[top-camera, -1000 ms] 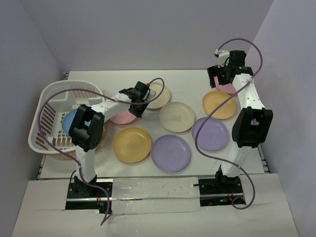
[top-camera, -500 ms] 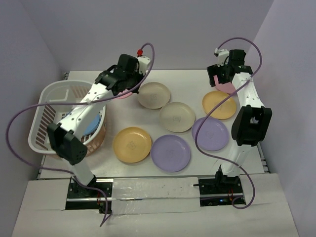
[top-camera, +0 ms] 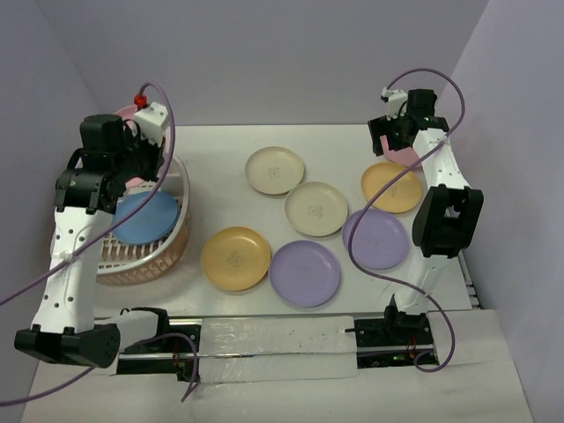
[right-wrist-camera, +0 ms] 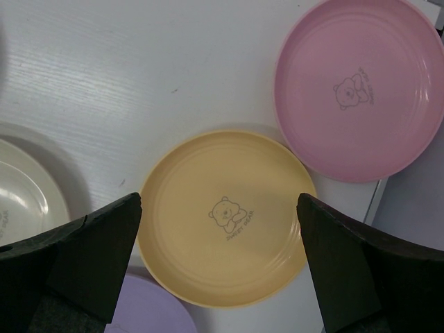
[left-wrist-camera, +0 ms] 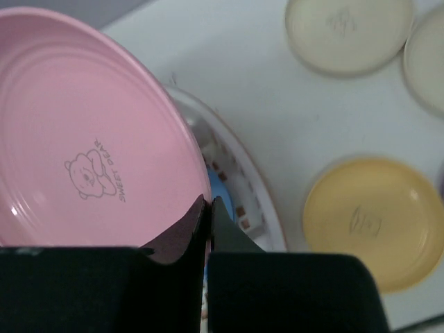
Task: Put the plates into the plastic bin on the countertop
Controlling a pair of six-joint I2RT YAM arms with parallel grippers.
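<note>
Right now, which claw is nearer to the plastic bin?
Left. The left claw, shut on a pink plate, is above the far side of the plastic bin; the right claw hangs open above a yellow plate at the far right of the countertop.

A white and pink bin (top-camera: 145, 262) with slotted sides is set at the left of the white countertop (top-camera: 211, 159). A blue plate (top-camera: 145, 218) is laid flat inside it. A pink plate (left-wrist-camera: 83, 125) with a little bear is held up, tilted, over the bin's back edge. Two cream plates (top-camera: 275, 169) (top-camera: 315, 208), two yellow plates (top-camera: 235, 258) (top-camera: 391, 187), two lilac plates (top-camera: 304, 272) (top-camera: 375, 238) and a second pink plate (right-wrist-camera: 361, 90) are spread flat to the right.
</note>
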